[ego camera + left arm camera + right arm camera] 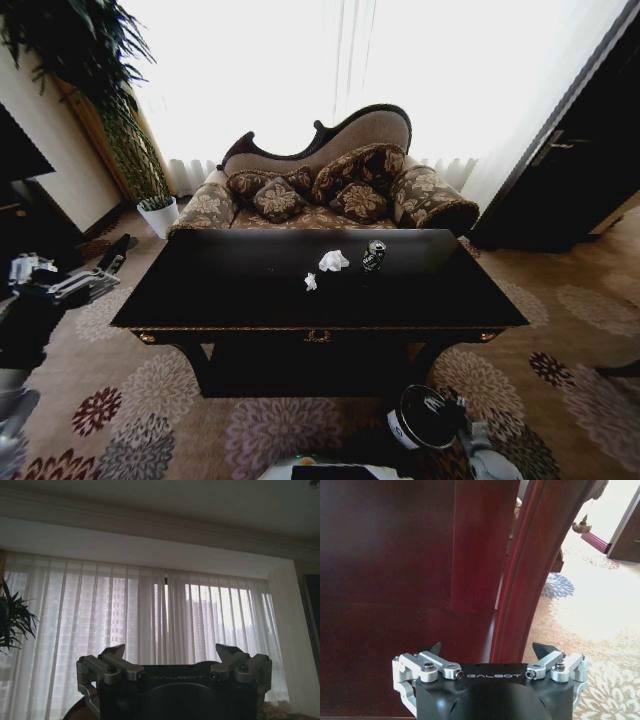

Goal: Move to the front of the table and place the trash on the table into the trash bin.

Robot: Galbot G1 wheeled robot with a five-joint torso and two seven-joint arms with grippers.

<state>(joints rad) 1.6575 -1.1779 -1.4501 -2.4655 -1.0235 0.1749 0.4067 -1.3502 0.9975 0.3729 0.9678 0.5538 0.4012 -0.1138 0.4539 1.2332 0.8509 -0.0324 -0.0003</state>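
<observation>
The dark glossy table (250, 300) stands straight ahead of me. On its top lie three pieces of trash: a larger white tissue wad (333, 261), a smaller one (311, 282) and a shiny black-and-silver can (373, 256). The round black trash bin (425, 416) sits on the carpet at the table's front right, close to my base. My left gripper (112, 258) is raised off the table's left end, open and empty (171, 652), facing the curtains. My right gripper (489, 647) is low by the table, open and empty, facing dark wood and a carved leg (520, 580).
A patterned sofa (330, 190) with cushions stands right behind the table. A white plant pot (158, 215) and a tall plant are at the back left. A dark door (580, 150) is at the right. Flowered carpet (120, 400) lies all around.
</observation>
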